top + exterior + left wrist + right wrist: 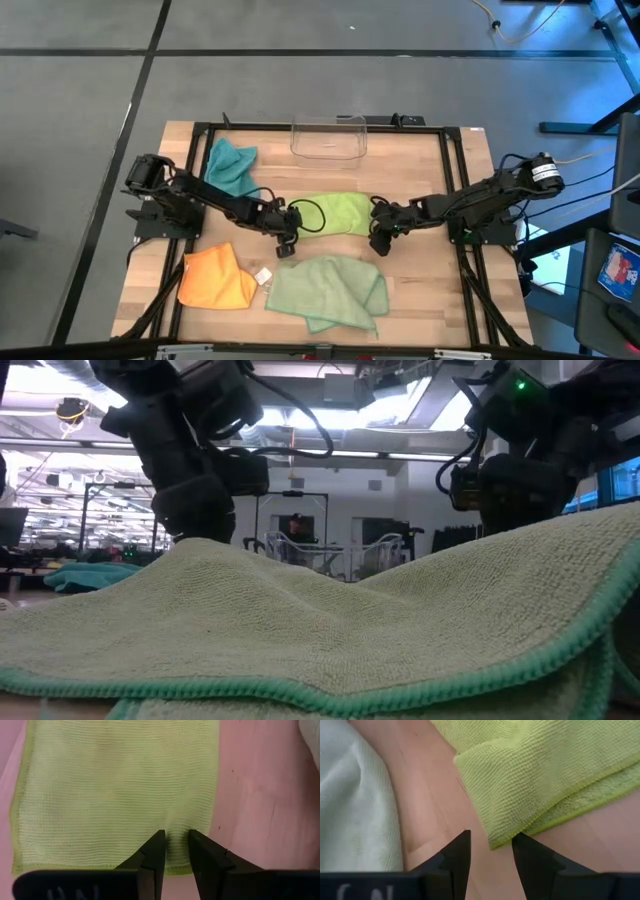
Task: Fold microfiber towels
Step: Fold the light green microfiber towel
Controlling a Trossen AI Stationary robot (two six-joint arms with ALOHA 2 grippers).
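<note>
1. Folding the lime green towel [335, 213] was the step in hand; it lay mid-bench [420, 300], between the clear bin [329, 138] and the pale sage towel [328, 290].
2. The left end effector [174, 846] sat low over the towel's edge, fingers narrowly spread with cloth between them, apparently not yet pinched.
3. The right end effector [490, 845] hovered at the opposite folded corner, fingers spread.
4. Next, I judge, the right should close briefly on its corner, straighten the towel on the table and let go.
5. Both arms reached inward, stretched low.
</note>
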